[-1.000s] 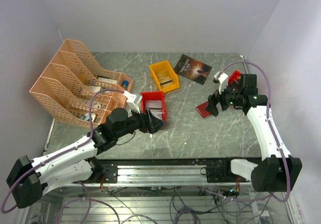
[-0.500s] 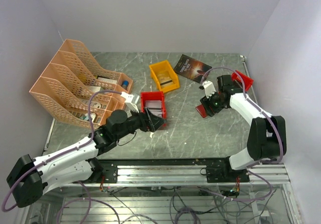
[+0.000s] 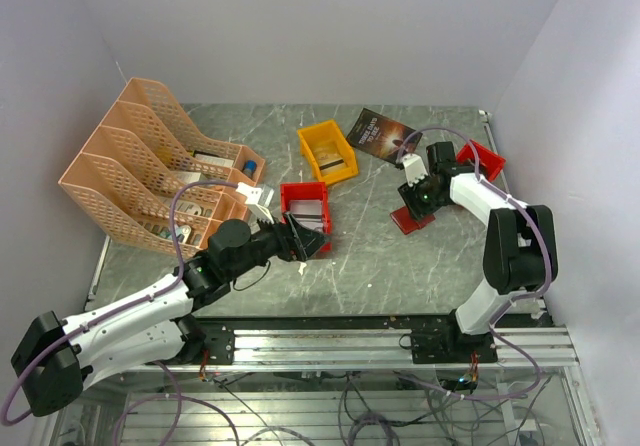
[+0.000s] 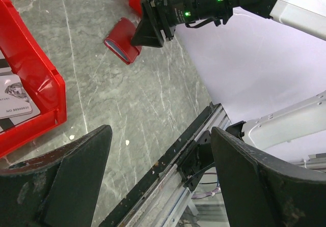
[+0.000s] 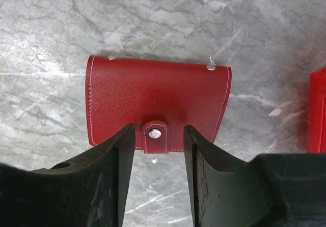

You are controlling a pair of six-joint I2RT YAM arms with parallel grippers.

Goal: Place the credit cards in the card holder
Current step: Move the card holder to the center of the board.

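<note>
Only the right wrist view shows the snap fastened on the closed card holder point(image 5: 158, 97), which lies flat on the worktop point(image 5: 254, 33). The right hand point(image 5: 159, 131) is partly open, astride its tab. The left wrist view shows a pale credit card point(image 4: 12, 104) in the red bin point(image 4: 43, 82); the left hand point(image 4: 160, 135) gapes empty.

Grey marble-pattern table point(image 3: 380, 266) — plain pale walls point(image 3: 320, 26), metal rail frame point(image 3: 330, 341) below.
</note>
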